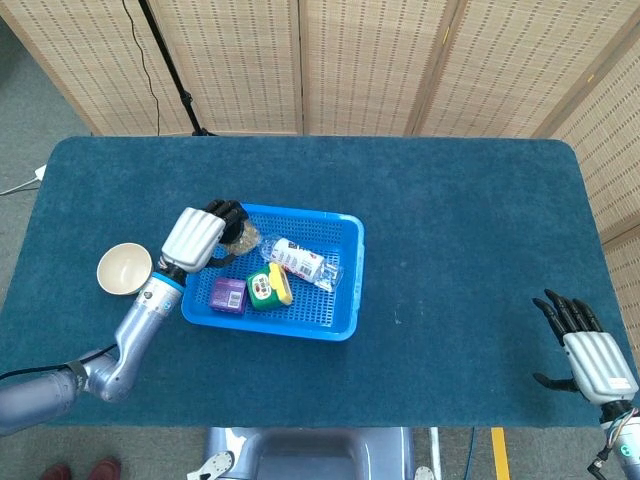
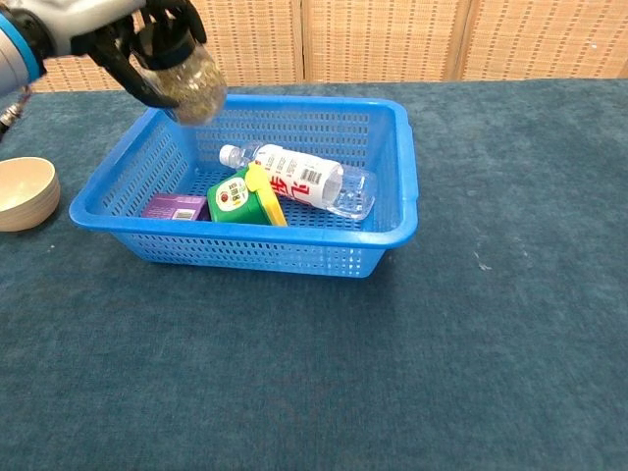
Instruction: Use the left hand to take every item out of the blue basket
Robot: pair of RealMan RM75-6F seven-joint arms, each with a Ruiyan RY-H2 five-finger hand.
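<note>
My left hand [image 1: 197, 236] [image 2: 118, 29] grips a small glass jar [image 2: 191, 88] [image 1: 240, 238] with a black lid and brownish contents, tilted and lifted above the far left corner of the blue basket [image 1: 340, 290] [image 2: 397, 167]. Inside the basket lie a clear plastic bottle [image 1: 298, 260] [image 2: 299, 179] with a white label, a green and yellow box [image 1: 267, 287] [image 2: 240, 196] and a purple box [image 1: 229, 294] [image 2: 174, 207]. My right hand [image 1: 585, 350] is held open above the table at the near right, holding nothing.
A cream bowl [image 1: 124, 268] [image 2: 24, 192] stands on the blue tablecloth left of the basket. Wicker screens [image 1: 350, 60] stand behind the table's far edge, and a black stand pole [image 1: 170, 65] rises at the back left.
</note>
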